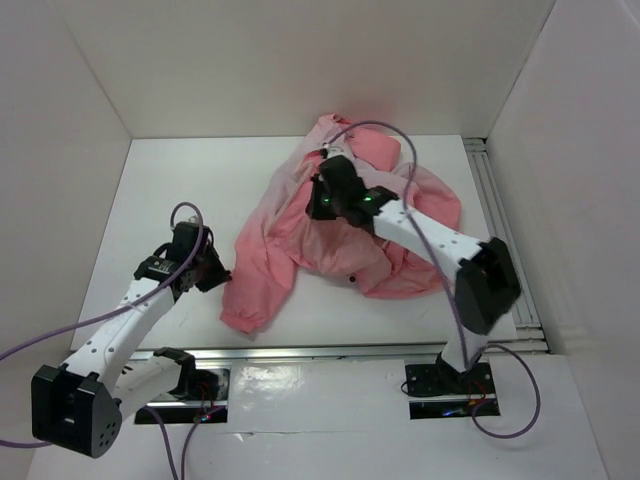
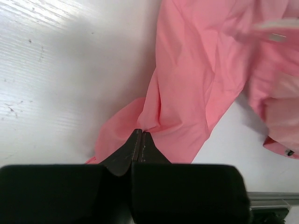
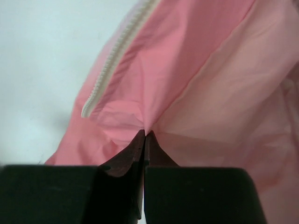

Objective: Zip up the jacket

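The pink jacket [image 1: 290,228] lies crumpled on the white table, hood toward the back, one sleeve stretched toward the near left. My left gripper [image 1: 222,273] sits at that sleeve's edge. In the left wrist view the left gripper [image 2: 141,133] is shut, with folds of the jacket's coral fabric [image 2: 196,84] gathering into its tips. My right gripper [image 1: 320,197] is over the jacket's middle. In the right wrist view the right gripper [image 3: 145,134] is shut on a pinch of pale pink jacket fabric [image 3: 210,84], just right of the white zipper teeth [image 3: 114,60].
White walls enclose the table on the left, back and right. A metal rail [image 1: 502,225] runs along the right side and another [image 1: 340,352] along the near edge. A purple cable [image 1: 385,128] loops over the jacket's hood. A dark snap [image 2: 289,152] shows at the hem.
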`<state>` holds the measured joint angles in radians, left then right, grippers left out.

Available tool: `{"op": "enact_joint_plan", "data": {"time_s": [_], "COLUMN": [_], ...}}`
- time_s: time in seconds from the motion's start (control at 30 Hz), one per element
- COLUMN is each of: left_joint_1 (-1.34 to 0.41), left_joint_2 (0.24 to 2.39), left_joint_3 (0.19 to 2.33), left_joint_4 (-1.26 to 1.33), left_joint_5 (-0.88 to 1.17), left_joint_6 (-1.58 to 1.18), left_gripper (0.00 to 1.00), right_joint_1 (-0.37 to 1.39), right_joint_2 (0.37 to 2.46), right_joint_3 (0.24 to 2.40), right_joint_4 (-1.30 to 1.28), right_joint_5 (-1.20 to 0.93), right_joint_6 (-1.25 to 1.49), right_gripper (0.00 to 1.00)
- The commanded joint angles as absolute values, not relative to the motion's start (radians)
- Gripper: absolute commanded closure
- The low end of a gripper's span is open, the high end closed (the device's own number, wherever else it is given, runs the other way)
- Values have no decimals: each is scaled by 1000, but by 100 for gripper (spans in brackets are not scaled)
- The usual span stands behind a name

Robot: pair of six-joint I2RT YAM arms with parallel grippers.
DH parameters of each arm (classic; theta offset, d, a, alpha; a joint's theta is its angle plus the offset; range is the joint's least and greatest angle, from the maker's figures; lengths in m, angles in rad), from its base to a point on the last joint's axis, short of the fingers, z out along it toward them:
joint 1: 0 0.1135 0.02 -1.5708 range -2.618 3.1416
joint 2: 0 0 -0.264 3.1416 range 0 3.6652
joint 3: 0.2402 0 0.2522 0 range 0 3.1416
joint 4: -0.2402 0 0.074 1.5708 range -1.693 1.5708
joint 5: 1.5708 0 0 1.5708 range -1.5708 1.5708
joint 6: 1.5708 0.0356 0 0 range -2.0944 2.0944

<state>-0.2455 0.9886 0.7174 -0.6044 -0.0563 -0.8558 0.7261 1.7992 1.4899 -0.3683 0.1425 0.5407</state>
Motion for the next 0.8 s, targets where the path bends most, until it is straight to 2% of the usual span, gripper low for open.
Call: {"op": "enact_joint_plan", "data": {"time_s": [0.0, 0.13, 0.17, 0.2, 0.27, 0.3, 0.33, 0.47, 0.57, 0.77], "left_joint_1": [-215, -204, -204, -204, -204, -204, -204, -230, -302, -466], "left_joint_2": [1011, 1011, 1000, 1000, 991, 991, 1014, 1184, 1293, 1327], "left_joint_3": [729, 784, 794, 819, 830, 841, 841, 877, 875, 741], "left_joint_4": [-585, -543, -499, -473, -395, -317, -280, -101, 10, 386], "left_joint_5": [-64, 23, 94, 138, 309, 360, 417, 818, 879, 979], "left_joint_6": [-805, -730, -709, -671, -634, -634, -634, -647, -693, -908], "left_gripper": [100, 100, 90, 72, 29, 13, 8, 8, 9, 9], "right_joint_1": [634, 510, 490, 470, 440, 440, 431, 405, 391, 391], "right_joint_2": [1561, 1328, 1300, 1277, 1224, 1203, 1181, 1098, 1088, 1135], "right_joint_3": [1355, 1143, 1108, 1059, 1028, 982, 959, 867, 845, 845], "right_joint_4": [-212, -123, -112, -112, -85, -62, 4, 116, 164, 190], "right_joint_5": [-166, -479, -532, -576, -712, -750, -785, -871, -900, -890], "right_joint_6": [430, 382, 373, 373, 348, 348, 348, 403, 439, 462], "right_gripper": [100, 100, 100, 100, 100, 100, 100, 100, 100, 100]}}
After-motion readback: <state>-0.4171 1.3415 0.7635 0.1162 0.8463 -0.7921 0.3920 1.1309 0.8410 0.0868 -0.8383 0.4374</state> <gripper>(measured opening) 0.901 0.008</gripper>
